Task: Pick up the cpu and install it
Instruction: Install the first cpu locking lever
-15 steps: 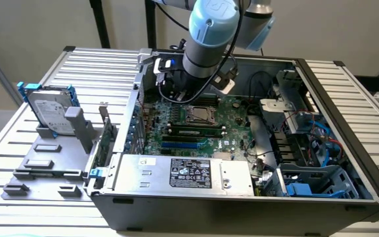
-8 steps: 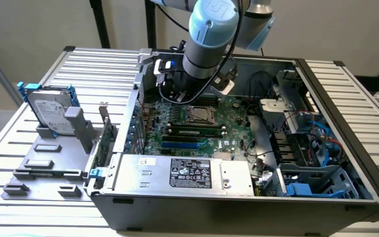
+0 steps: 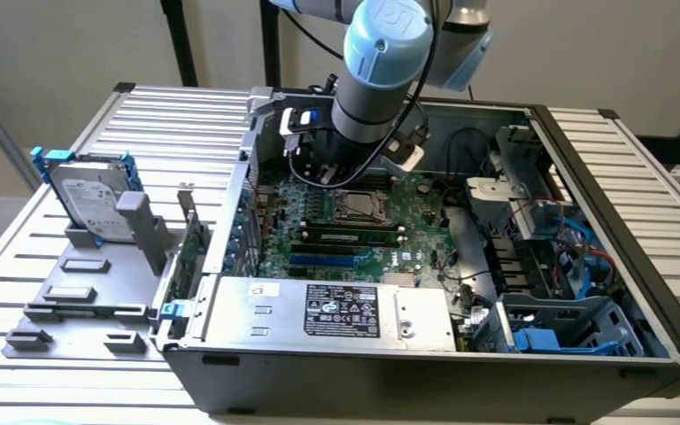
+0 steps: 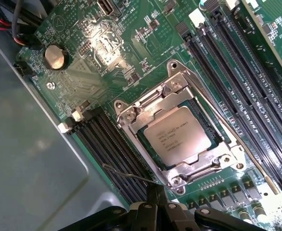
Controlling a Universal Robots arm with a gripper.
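Observation:
The cpu (image 4: pixel 178 134), a small silver-grey square chip with printed lettering, lies flat in its socket on the green motherboard (image 4: pixel 107 43), framed by the shiny metal retention bracket (image 4: pixel 146 108). In the exterior view the cpu (image 3: pixel 358 204) sits in the middle of the open computer case, just below the arm's wrist. My gripper (image 4: pixel 155 192) hovers a little above the board beside the socket's corner, its dark fingers shut together with nothing between them. In the exterior view the gripper (image 3: pixel 340 173) hangs over the far part of the board.
Black memory slots (image 4: pixel 237 72) flank the socket on both sides. A coin battery (image 4: pixel 54 56) sits on the board. A silver box with a black label (image 3: pixel 340 310) fills the case front. A hard drive with blue-edged frame (image 3: pixel 86 199) stands on a grey fixture at the exterior view's left.

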